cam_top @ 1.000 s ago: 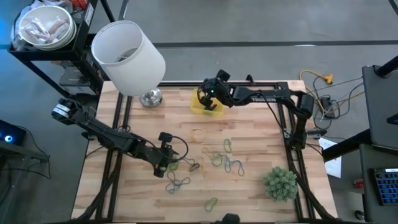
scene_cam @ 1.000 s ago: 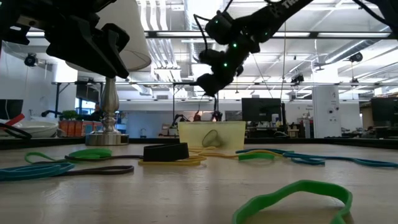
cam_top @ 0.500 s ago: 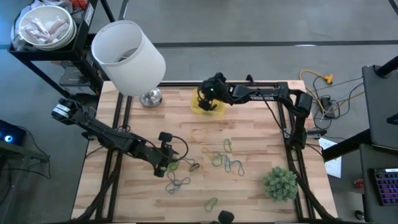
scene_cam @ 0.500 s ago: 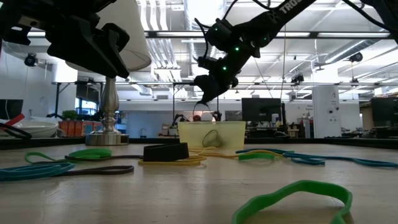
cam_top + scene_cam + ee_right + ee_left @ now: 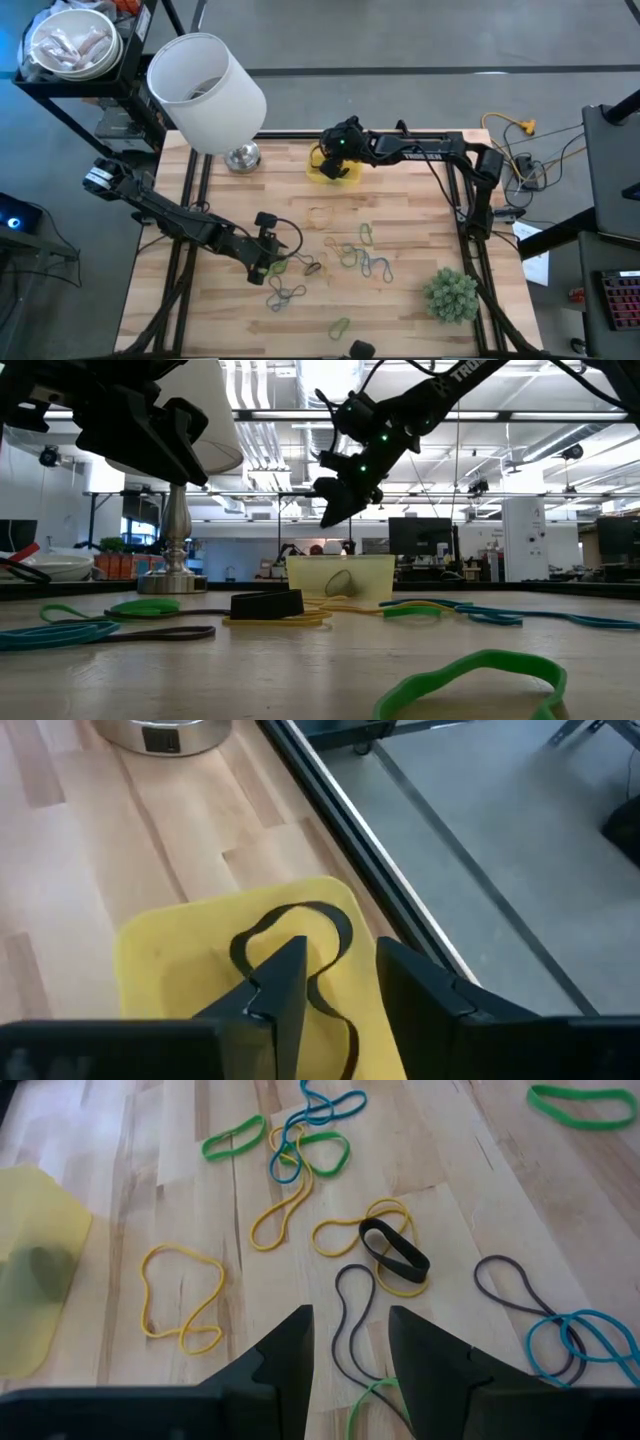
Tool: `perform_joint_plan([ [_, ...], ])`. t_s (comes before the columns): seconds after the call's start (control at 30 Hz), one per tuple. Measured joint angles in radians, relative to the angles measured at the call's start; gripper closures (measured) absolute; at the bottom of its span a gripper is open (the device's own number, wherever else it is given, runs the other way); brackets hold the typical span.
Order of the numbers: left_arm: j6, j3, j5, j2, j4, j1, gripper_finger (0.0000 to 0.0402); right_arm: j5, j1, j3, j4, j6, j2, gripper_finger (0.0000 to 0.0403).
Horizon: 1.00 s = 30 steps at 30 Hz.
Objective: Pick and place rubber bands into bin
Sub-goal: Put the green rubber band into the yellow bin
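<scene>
- Right pincer [image 5: 334, 160] hangs above the bin [image 5: 322, 177], its fingers [image 5: 283, 982] parted with a clear gap and nothing held between them.
- Inside the bin lie two dark rubber bands [image 5: 300, 955], one a floppy loop whose long axis runs roughly along the line of the right pincer's fingers, directly beneath them and free of them.
- The bin sits at the far edge of the bench [image 5: 420, 220], just to the right of the lamp base [image 5: 241, 157], with its long sides roughly parallel to that edge.
- The loose rubber bands [image 5: 350, 252] lie scattered on the bench on the near side of the bin, in green, yellow, blue and dark colours, well apart from it.
- Left pincer [image 5: 268, 268] waits low over the bench, near-left of the bin, open and empty; a black band [image 5: 394, 1250] lies just ahead of its fingertips, its long axis slanted across a yellow one [image 5: 345, 1232].
- A thin dark loop [image 5: 350, 1330] runs lengthwise between the left fingers.
- A small green plant [image 5: 451, 295] stands on the bench, near-right of the bin.
</scene>
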Motion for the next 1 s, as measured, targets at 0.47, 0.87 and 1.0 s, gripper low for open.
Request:
perform_joint_plan([
  [0.47,-0.137,-0.076,0.016,0.001,-0.018,0.0,0.0285,-0.397,0.2,0.002,-0.305,-0.02,-0.133,0.029],
  [0.87,-0.316,-0.079,0.12,0.089,-0.13,0.001,0.0285,-0.392,0.526,-0.015,-0.34,-0.046,-0.143,0.0311],
  [1.0,-0.316,-0.079,0.143,0.132,-0.129,0.002,0.0285,-0.392,0.618,-0.022,-0.337,-0.046,-0.143,0.032],
])
